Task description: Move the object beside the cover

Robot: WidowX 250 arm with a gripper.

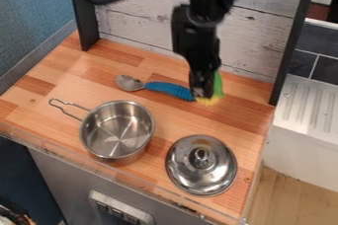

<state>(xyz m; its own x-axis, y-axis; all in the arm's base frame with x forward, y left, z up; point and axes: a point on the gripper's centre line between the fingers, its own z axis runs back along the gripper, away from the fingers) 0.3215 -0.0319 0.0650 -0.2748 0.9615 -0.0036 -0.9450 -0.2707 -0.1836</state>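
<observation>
- Your end effector (203, 92) hangs down over the far part of the wooden surface (173, 123); from this view you cannot tell whether it is apart, together or clamped on something.
- Right at its lower end you have the green-and-yellow object (218, 85), the green part showing on the right and the yellow part just below; whether the two touch, you cannot tell.
- Just left of the end effector lies the spoon (169, 89), its blue ridged handle running up to the end effector's lower end and its metal bowl pointing away to the left.
- Nearer to you than the end effector, and to its left, stands the metal pot (117, 130), upright and open, with its wire handle out to the left.
- Straight toward you from the end effector, well apart from it, the round metal lid (201, 164) lies flat, knob up, to the right of the pot.
- Behind the end effector rises the whitewashed plank board (261, 36).
- Well to its right is the white ridged drainer (310, 105).
- Farthest toward you, below and left of the end effector, the control panel (120, 212) sits on the front; its marks are too small to read.
</observation>
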